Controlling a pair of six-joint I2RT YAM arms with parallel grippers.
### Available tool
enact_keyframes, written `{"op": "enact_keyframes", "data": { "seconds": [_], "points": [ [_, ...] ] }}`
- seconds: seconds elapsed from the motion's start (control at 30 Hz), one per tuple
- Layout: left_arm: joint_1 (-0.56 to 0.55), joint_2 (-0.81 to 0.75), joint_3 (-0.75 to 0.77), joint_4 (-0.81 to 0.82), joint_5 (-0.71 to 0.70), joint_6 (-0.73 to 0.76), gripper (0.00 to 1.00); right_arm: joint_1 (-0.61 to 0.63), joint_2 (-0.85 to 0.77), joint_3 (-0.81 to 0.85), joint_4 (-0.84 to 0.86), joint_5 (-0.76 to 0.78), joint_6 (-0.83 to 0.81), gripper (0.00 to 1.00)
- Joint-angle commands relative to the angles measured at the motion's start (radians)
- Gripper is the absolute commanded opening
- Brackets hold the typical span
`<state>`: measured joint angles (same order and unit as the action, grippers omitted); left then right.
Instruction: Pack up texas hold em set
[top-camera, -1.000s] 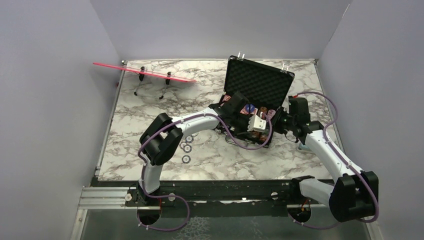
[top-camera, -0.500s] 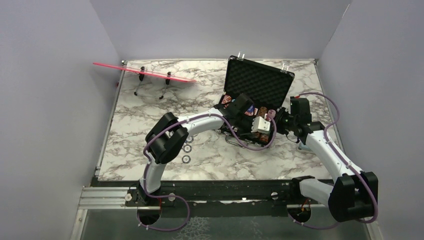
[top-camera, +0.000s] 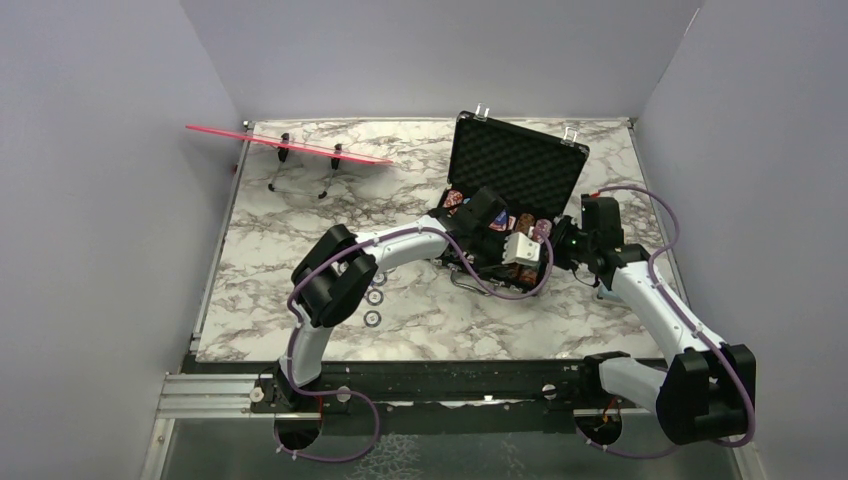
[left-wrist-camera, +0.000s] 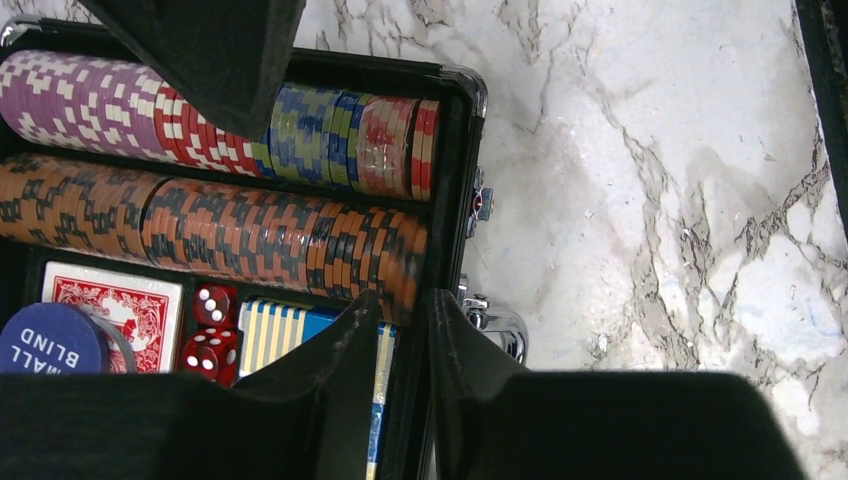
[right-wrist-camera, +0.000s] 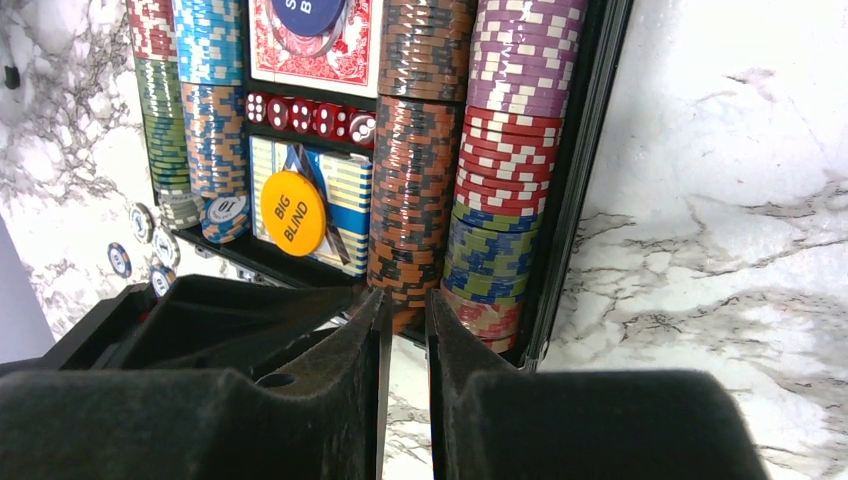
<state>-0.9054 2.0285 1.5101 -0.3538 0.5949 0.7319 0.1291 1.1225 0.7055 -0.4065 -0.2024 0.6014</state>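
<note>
We find the case (left-wrist-camera: 457, 200) open on the table (top-camera: 300, 220), right of centre, with its foam-lined lid (top-camera: 515, 165) upright at the back. The tray is nearly full, with chip rows (left-wrist-camera: 250, 230) lying on edge, a red deck (left-wrist-camera: 110, 300), dice (left-wrist-camera: 210, 330) and a yellow button (right-wrist-camera: 292, 212) resting on a striped deck. A few loose chips (top-camera: 372, 296) lie on the table just left of the case, beside the left arm's elbow. The left pincer (left-wrist-camera: 402, 305) stands at the end of the orange row, just inside the case's wall. It is opening by the last chip. The right pincer (right-wrist-camera: 405, 300) hovers at the case's short end by the orange row, its fingers a thin slit apart with nothing between them. We judge the loaded case heavy and rigid, so it should be slid or steadied by its walls rather than lifted by one corner. The lid is light but hinged and would drop hard if pushed past balance. The best hold is its top edge near the latches (top-camera: 482, 110), with the other arm bracing the base. The loose chips are thin, flat and likely slick on the marble, so we would pinch each across its rim or tip it up against a finger. The foam should hold the rows once the lid is down.
</note>
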Motion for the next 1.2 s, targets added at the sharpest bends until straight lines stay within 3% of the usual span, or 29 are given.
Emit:
{"op": "enact_keyframes", "data": {
  "seconds": [0.0, 0.17, 0.37, 0.53, 0.67, 0.8, 0.9, 1.0, 1.07, 1.13, 1.17],
  "points": [
    [-0.003, 0.012, 0.017, -0.009, -0.024, -0.001, 0.30, -0.005, -0.025, -0.012, -0.020, -0.002, -0.025, 0.21],
    [-0.004, 0.004, 0.023, -0.007, -0.031, 0.006, 0.37, -0.005, -0.023, -0.012, -0.016, -0.037, -0.048, 0.22],
    [0.005, -0.046, 0.027, 0.018, -0.010, -0.013, 0.39, -0.005, -0.011, 0.008, -0.027, -0.105, -0.146, 0.24],
    [0.058, -0.197, -0.100, 0.244, -0.019, -0.193, 0.43, 0.015, 0.000, 0.033, -0.020, -0.155, -0.170, 0.26],
    [0.096, -0.375, -0.268, 0.451, -0.219, -0.371, 0.43, 0.112, 0.040, 0.081, -0.018, -0.150, -0.160, 0.32],
    [0.102, -0.535, -0.394, 0.521, -0.521, -0.426, 0.43, 0.286, 0.118, 0.152, -0.016, -0.063, -0.133, 0.35],
    [0.110, -0.655, -0.479, 0.553, -0.735, -0.474, 0.50, 0.424, 0.200, 0.223, -0.013, 0.007, -0.113, 0.36],
    [0.112, -0.760, -0.526, 0.547, -0.987, -0.513, 0.69, 0.569, 0.302, 0.314, -0.034, 0.091, -0.106, 0.40],
    [0.112, -0.809, -0.522, 0.499, -1.175, -0.562, 0.83, 0.659, 0.381, 0.385, -0.051, 0.153, -0.108, 0.48],
    [0.117, -0.848, -0.493, 0.405, -1.287, -0.641, 0.97, 0.747, 0.470, 0.455, -0.070, 0.218, -0.110, 0.56],
    [0.121, -0.877, -0.468, 0.343, -1.297, -0.675, 0.99, 0.784, 0.510, 0.488, -0.077, 0.237, -0.110, 0.58]
  ]
}}
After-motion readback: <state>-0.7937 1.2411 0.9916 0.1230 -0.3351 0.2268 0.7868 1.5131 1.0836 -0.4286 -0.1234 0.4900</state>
